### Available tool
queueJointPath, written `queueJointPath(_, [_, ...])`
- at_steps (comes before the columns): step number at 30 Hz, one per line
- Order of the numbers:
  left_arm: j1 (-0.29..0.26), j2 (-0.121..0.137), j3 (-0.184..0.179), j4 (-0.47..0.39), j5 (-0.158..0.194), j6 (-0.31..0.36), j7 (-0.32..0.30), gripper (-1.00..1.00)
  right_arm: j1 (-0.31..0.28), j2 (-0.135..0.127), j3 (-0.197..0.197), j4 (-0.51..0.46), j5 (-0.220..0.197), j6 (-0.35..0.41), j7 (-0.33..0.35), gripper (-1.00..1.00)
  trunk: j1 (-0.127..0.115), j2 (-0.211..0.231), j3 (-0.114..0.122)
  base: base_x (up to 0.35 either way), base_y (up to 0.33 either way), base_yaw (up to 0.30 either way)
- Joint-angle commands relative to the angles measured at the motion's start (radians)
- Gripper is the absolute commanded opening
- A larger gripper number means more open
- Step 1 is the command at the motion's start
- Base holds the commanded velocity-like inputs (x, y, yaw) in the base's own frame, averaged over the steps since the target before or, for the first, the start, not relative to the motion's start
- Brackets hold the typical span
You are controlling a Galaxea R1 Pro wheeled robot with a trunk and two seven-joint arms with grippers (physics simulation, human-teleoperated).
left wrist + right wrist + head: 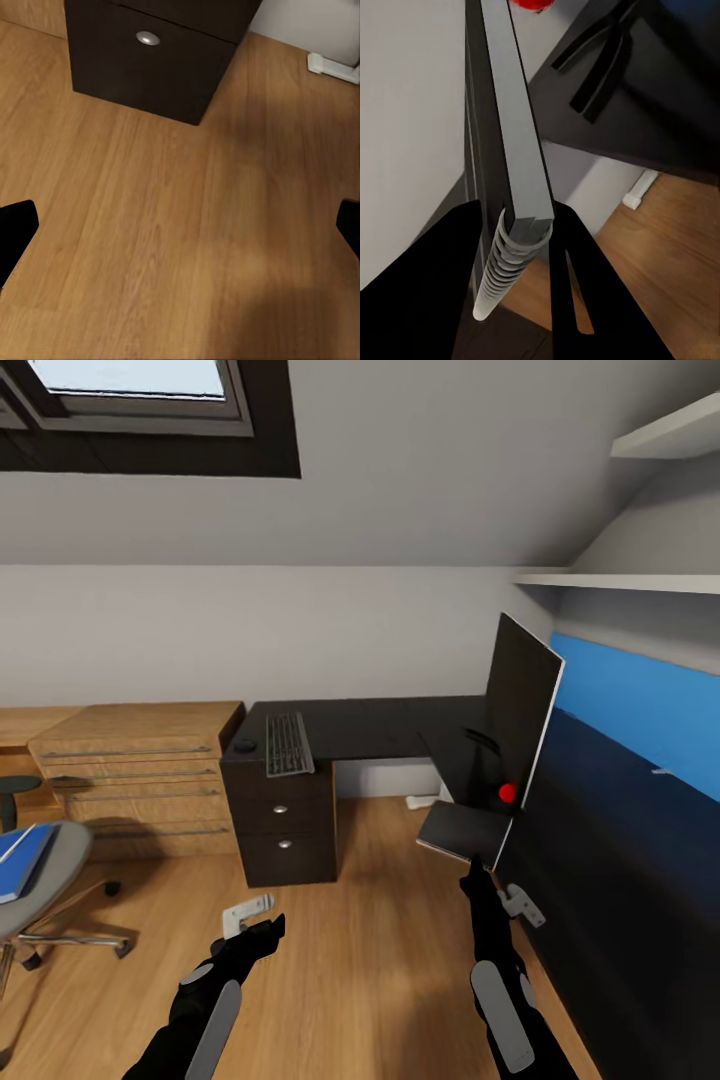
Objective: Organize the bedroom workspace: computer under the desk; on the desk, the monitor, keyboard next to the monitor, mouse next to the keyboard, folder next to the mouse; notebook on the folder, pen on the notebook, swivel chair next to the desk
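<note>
My right gripper (477, 866) is shut on the spiral edge of a grey notebook (463, 830), held out flat just in front of the dark L-shaped desk (370, 725). In the right wrist view the notebook (510, 135) runs edge-on between the fingers (577, 255). The monitor (522, 705) stands on the desk's right wing. A keyboard (288, 743) and a mouse (245, 745) lie on the left wing. A blue folder (25, 857) rests on the swivel chair (55, 880) at far left. My left gripper (262, 932) hangs open over the floor.
A small red object (508, 793) sits by the monitor's foot. A dark drawer unit (285, 825) stands under the keyboard, with a wooden dresser (135, 775) to its left. A white strip (420, 801) lies on the floor under the desk. A bright blue wall panel (620, 840) runs along the right.
</note>
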Motion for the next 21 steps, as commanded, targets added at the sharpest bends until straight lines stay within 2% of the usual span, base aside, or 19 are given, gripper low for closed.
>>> queueJointPath(1, [-0.001,0.0,-0.002,-0.001,0.011,0.003,0.009,1.0,-0.001,0.001,0.0,-0.001,-0.006,-0.002,0.002,-1.0,0.001,0.0,-0.001,0.325,0.115,0.0])
queueJointPath(9, [-0.001,0.0,-0.001,-0.001,0.012,0.003,0.008,1.0,-0.001,0.0,0.0,-0.002,-0.006,-0.002,0.003,-1.0,0.001,0.0,-0.001,0.323,0.139,0.0])
queueJointPath(21, [-0.001,0.0,0.001,-0.001,0.012,0.003,0.006,1.0,0.0,-0.001,0.0,-0.002,-0.005,-0.002,0.004,-1.0,0.001,0.0,-0.001,0.287,0.219,0.0])
